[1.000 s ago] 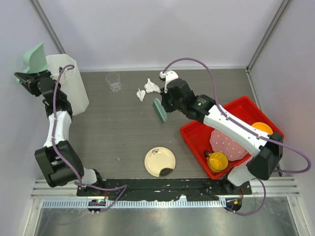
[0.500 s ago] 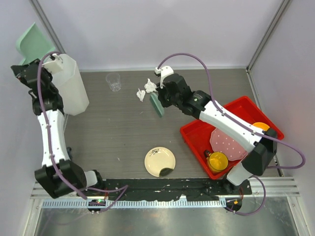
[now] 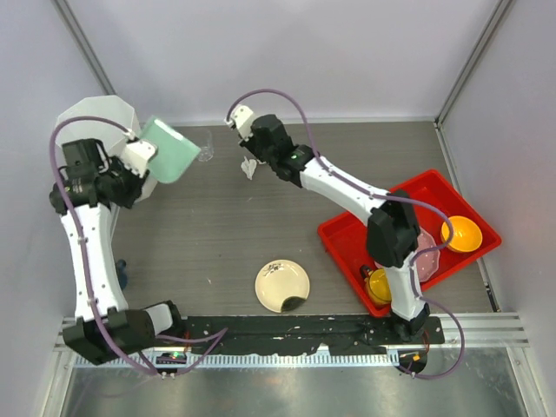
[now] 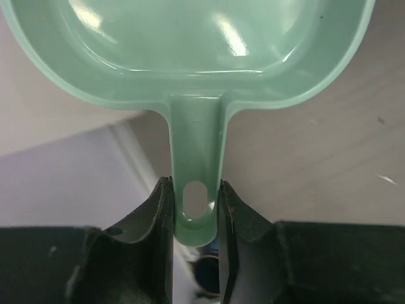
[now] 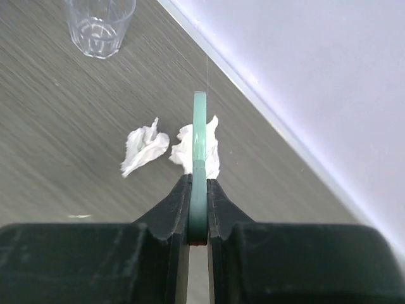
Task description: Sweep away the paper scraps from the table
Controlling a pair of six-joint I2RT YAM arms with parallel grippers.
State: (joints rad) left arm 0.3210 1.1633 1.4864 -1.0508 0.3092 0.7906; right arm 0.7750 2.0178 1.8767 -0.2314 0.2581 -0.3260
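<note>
— Right gripper point(image 5: 198, 183) is being logged as clamped tight on the green sweeping tool point(image 5: 200, 126). The tool is being shown edge-on, its long axis running straight out from the fingers toward the far edge of the tabletop.

— And the paper scraps point(image 5: 144, 149)?

— Two wads are being noted on the table point(image 5: 76, 114), close to its far edge and well below the tool. One is showing just beside it on the near side; the other is partly hidden behind it on the wall side, not touching. No others are being seen.

— Which arm is being judged nearer?

— The right, plainly. Left gripper point(image 4: 196, 196) is being recorded as closed on the handle of the mint dustpan point(image 4: 190, 50), which is being held toward the far left corner. The clear cup point(image 5: 100, 25) is standing between pan and scraps. Whether the pan's lip is touching the surface cannot be told.

— Surface and room?

— Flat wood grain, with only the cup near the wads. The white wall point(image 5: 316, 95) is being judged the constraint, since little room is being left behind the tool. A stroke away from the wall, then leftward round the cup, is being advised.
</note>
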